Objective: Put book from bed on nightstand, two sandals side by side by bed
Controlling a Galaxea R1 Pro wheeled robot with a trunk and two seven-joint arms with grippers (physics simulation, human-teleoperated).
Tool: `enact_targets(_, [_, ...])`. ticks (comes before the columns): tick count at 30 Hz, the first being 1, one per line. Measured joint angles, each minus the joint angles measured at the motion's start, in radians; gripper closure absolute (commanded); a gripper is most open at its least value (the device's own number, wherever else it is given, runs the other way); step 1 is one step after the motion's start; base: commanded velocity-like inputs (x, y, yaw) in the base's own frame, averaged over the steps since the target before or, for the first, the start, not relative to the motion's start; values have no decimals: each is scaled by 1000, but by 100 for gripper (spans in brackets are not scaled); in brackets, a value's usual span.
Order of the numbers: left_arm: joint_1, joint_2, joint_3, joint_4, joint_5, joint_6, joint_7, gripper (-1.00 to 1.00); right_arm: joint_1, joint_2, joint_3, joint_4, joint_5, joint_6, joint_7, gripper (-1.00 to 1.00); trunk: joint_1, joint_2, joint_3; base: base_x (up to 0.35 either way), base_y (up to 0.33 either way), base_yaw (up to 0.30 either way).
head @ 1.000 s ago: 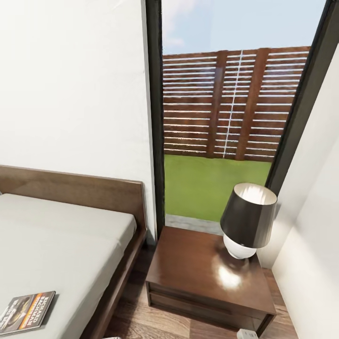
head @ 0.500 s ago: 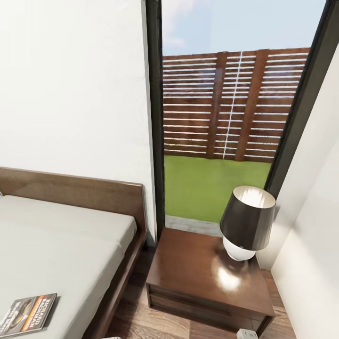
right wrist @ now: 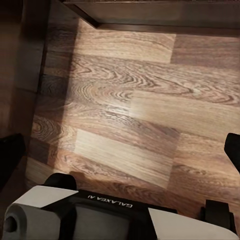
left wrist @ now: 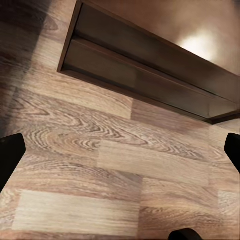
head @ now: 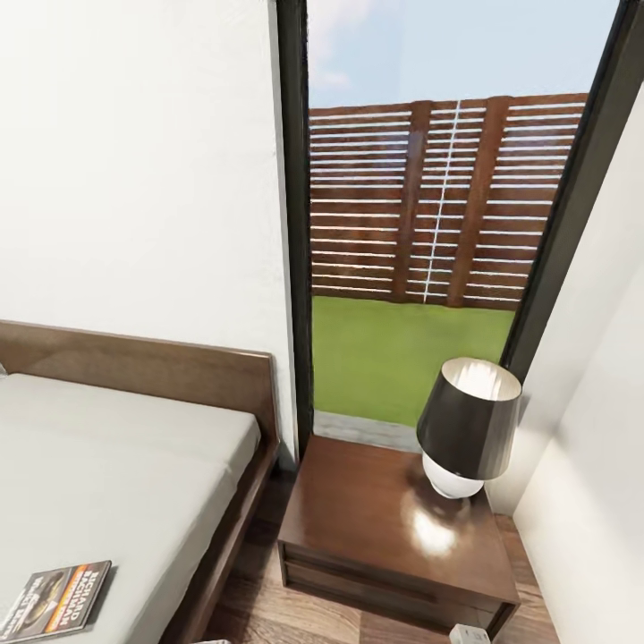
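1. The book point(head: 55, 600) on the bed point(head: 134, 465) is cut by the head view's lower left edge; its large lettering reads "RICHARD BACHMAN".
2. The bed runs off the left and bottom edges.
3. A small white object point(head: 469, 635) beside the nightstand point(head: 376, 528) is clipped, unidentifiable.
4. The left gripper point(left wrist: 120, 155) fingertips point(left wrist: 10, 157) show as dark slivers at the frame's sides.

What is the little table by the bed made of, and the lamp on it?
The nightstand looks like dark reddish-brown wood with a glossy finish: its top mirrors a bright patch of light. The lamp has a smooth white base, maybe ceramic or glass, and a dark shade, pale inside, possibly fabric; this render leaves that open.
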Motion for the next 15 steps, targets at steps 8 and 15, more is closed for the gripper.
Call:
enact_targets(8, [0, 1, 1, 0, 0, 0, 0, -100, 0, 0, -1, 0, -2, 0, 0, -100, -31, 56, 25, 0, 0, 0])
enact_targets(15, [0, 1, 1, 0, 0, 0, 0, -100, 0, -1, -1, 0, -2, 0, 0, -100, -58, 105, 47, 0, 0, 0])
